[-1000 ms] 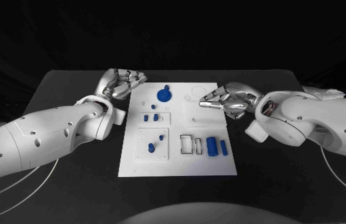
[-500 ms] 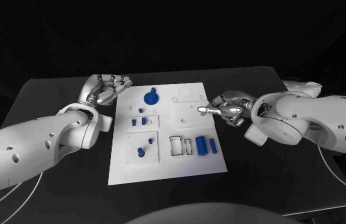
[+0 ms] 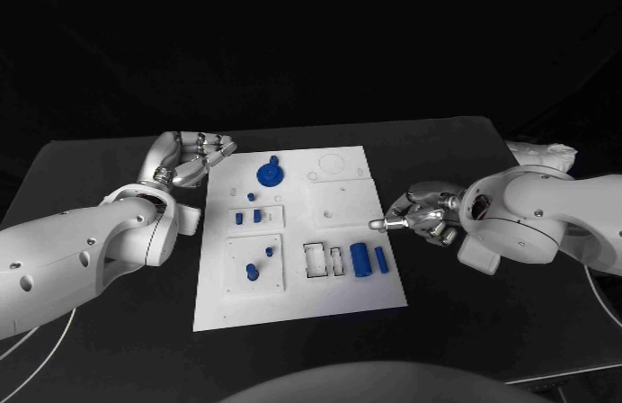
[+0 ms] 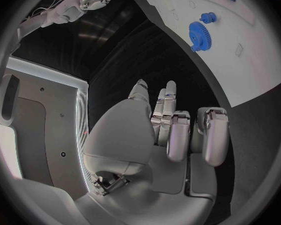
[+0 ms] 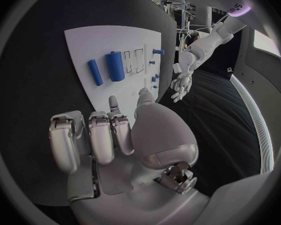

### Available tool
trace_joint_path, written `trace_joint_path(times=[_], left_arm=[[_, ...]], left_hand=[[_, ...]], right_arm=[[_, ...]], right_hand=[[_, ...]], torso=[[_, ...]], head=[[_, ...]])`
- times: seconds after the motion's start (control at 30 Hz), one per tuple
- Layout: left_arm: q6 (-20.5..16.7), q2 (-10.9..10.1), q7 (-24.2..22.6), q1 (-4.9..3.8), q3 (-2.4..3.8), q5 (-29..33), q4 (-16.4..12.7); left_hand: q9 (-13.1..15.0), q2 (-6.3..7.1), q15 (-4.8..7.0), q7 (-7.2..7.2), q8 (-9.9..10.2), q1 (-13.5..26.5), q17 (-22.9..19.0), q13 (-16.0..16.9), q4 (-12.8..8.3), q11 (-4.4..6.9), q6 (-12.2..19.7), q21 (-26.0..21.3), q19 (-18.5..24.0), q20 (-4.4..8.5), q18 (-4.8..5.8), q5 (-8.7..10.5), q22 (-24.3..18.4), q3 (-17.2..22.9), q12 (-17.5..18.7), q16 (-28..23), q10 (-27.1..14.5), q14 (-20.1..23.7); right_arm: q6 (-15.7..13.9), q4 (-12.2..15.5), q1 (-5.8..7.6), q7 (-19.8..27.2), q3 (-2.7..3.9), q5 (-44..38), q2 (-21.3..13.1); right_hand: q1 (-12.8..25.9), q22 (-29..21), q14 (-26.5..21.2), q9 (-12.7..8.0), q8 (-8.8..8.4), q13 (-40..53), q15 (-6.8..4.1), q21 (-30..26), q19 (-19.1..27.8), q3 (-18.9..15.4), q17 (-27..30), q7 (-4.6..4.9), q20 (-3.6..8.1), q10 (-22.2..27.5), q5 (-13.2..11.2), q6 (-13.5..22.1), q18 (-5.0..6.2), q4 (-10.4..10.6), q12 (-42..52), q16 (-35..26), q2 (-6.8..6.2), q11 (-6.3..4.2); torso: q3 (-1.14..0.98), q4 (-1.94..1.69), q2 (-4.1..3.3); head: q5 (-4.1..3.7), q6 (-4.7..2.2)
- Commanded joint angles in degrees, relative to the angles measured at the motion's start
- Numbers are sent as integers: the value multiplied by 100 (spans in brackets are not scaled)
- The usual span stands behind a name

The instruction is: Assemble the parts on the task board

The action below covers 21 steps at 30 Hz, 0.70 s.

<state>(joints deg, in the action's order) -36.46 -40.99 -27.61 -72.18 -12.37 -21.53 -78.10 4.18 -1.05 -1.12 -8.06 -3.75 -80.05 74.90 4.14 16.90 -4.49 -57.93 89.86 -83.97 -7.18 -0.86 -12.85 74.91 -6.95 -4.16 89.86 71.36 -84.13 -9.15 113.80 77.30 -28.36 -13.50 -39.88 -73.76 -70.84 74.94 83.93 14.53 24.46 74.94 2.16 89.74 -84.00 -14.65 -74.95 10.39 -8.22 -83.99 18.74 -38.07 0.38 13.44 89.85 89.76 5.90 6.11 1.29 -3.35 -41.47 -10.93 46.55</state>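
The board [image 3: 301,291] lies in the middle of the table [image 3: 91,156], long side running near to far. The parts are spread over it. A gear [image 3: 270,171] sits at the far left. Small pegs [image 3: 258,215] stand in the left-hand plates. A thick cylinder [image 3: 359,261] and a thin cylinder [image 3: 381,258] lie side by side near the right edge, just right of two empty rectangular slots [image 3: 315,259].

Left hand [image 3: 192,158]: positioned beyond the board's far-left corner, off the board. It holds nothing, and its fingers are loosely curled with gaps between them. The gear is the nearest part to it.

Right hand [image 3: 417,217]: positioned just past the board's right edge, level with the cylinders' far ends. Its fingers are curled in on nothing, and one fingertip [image 3: 376,225] points over the board edge. No part is touched.

Step in hand, as judged: the right hand is approaching the cylinders to pick one up.

Recommended procedure:
1. Spread the fingers before descending; the curled pose will not admit a cylinder.
2. Approach from above and take one cylinder across its width at mid-length.
3. The two cylinders lie close together. Set the fingers down cleanly, or the neighbour may roll.
4. Lift straight up before moving toward a slot.
5. Keep the left hand off the board, or use it to steady the far-left corner if the board shifts.
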Motion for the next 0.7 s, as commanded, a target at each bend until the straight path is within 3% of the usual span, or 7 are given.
trace_joint_path(times=[0.03, 0.27, 0.47, 0.7], left_arm=[[35, 17, -53, -2, 5, -14, -4], [32, 16, -50, -2, 5, -14, 2], [31, 18, -48, -2, 5, -14, 7], [32, 21, -50, -2, 5, -14, 20]], left_hand=[[-7, -42, 27, 0, 1, 5, 1510, -9, -13, -4, -17, 14, -603, 23, 86, -23, 1509, -33, 28, 14, -5, -587], [-7, -42, 27, 0, 1, 5, 1510, -9, -13, -4, -17, 14, -603, 23, 86, -23, 1509, -33, 28, 14, -5, -587], [-7, -47, 27, 0, 1, 5, 1510, -8, -13, -4, -15, 14, -603, 23, 86, -24, 1509, -39, 26, 14, -1, -587], [-7, -47, 27, 0, 1, 5, 1510, -8, -13, -4, -15, 14, -603, 23, 86, -24, 1509, -39, 26, 14, -1, -587]], right_arm=[[273, 79, -15, -474, -3, -92, -18], [-177, 336, -39, -843, -4, -31, -38], [-772, 553, -80, -1015, -4, 97, -28], [-1016, 645, -121, -1140, -4, 199, 24]], right_hand=[[-43, 1506, 607, 182, 217, 1506, 51, 26, -600, 54, -1505, 9, -66, -601, -30, 163, -38, -101, 15, 24, -92, 31], [-5, 1506, 607, 754, 868, 1506, 115, 26, -600, 305, -1505, 56, -112, -601, -147, 713, -38, -242, 15, 24, -332, 69], [-154, 1506, 607, 944, 1113, 1506, 106, 26, -600, 493, -1505, 77, -128, -601, -167, 788, -38, -403, 15, 24, -394, 99], [-197, 1506, 607, 1033, 1230, 1506, 98, 26, -600, 601, -1505, 78, -121, -601, -161, 815, -38, -477, 15, 24, -466, 101]], torso=[[-2, -1, 1], [4, 5, 4], [-1, 4, -3], [2, 2, 4]], head=[[-16, 15], [-42, 47], [-81, 56], [-79, 64]])
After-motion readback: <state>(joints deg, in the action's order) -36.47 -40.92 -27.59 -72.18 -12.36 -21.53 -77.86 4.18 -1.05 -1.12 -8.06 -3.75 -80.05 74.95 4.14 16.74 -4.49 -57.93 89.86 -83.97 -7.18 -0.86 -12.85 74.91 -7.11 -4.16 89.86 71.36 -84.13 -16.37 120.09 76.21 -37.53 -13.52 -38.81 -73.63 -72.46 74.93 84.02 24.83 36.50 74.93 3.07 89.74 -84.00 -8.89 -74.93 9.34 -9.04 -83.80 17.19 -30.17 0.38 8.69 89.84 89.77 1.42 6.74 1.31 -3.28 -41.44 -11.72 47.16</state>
